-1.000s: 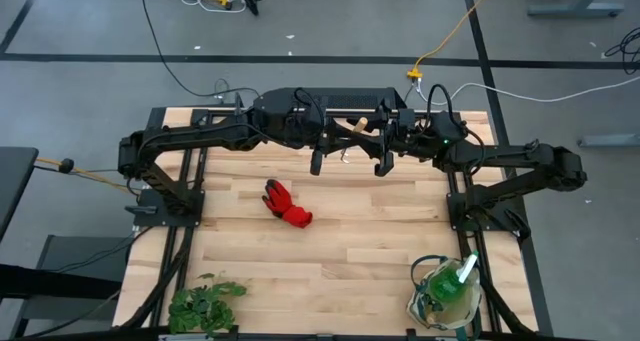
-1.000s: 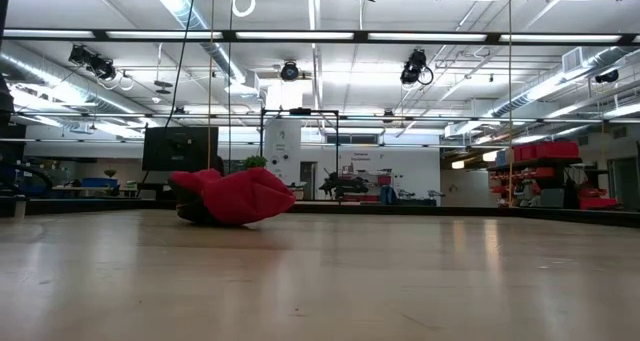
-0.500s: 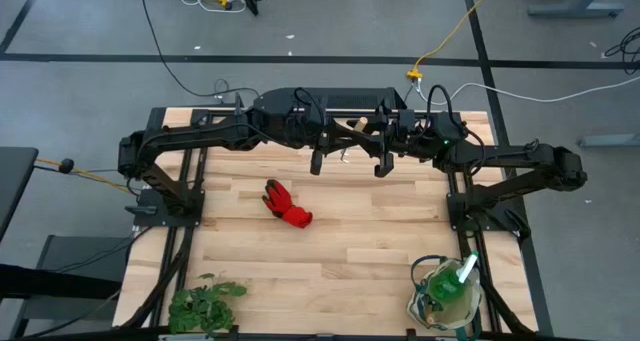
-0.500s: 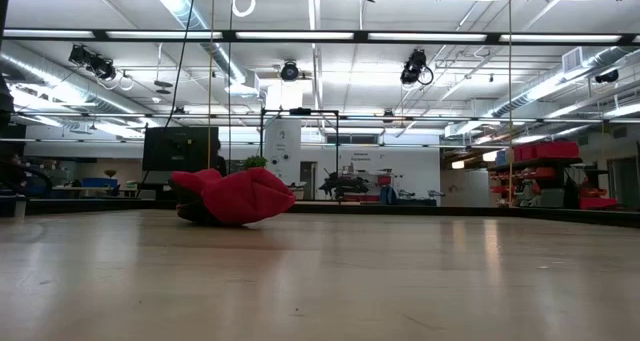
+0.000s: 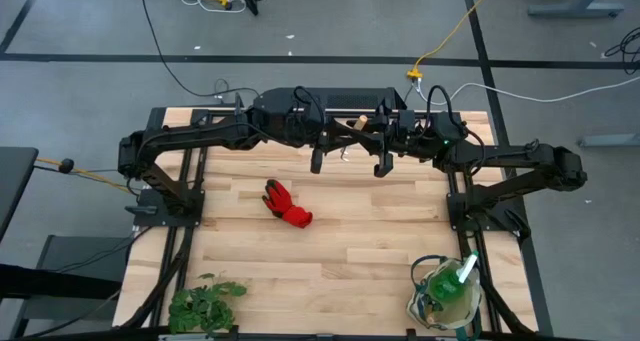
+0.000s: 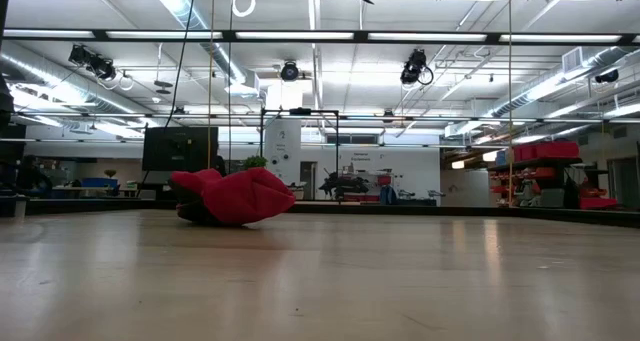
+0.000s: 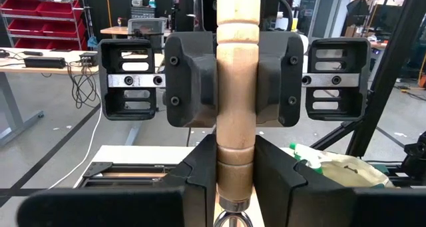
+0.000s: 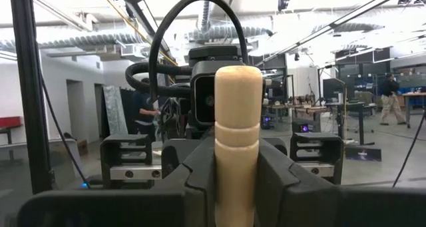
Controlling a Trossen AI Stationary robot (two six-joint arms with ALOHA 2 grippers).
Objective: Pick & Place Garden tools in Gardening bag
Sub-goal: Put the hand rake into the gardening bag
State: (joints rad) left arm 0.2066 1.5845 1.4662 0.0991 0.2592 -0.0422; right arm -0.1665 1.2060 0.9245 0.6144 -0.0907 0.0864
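High over the table's far edge, my left gripper [image 5: 333,133] and my right gripper [image 5: 380,133] face each other. Both are shut on one wooden-handled tool [image 5: 352,125]. In the left wrist view its pale handle [image 7: 236,67] runs between my own fingers and the right gripper's beyond. Its blade is hidden. A red glove [image 5: 287,204] lies on the table's middle. The cream gardening bag [image 5: 428,306] stands at the near right corner with a green spray bottle [image 5: 452,279] in it. My left gripper pinches the handle near its metal collar [image 7: 234,187] between its two fingers, coming level, fingers across the handle. The tool is lifted clear of the table. My right gripper pinches the handle nearer its rounded free end [image 8: 237,154], from the opposite side, fingers across it. The end [image 8: 237,80] sticks up past the fingers.
A leafy green plant bunch [image 5: 205,303] lies at the near left corner. The arms' dark frames stand along the table's left and right sides. Bare wood lies around the glove [image 6: 235,196].
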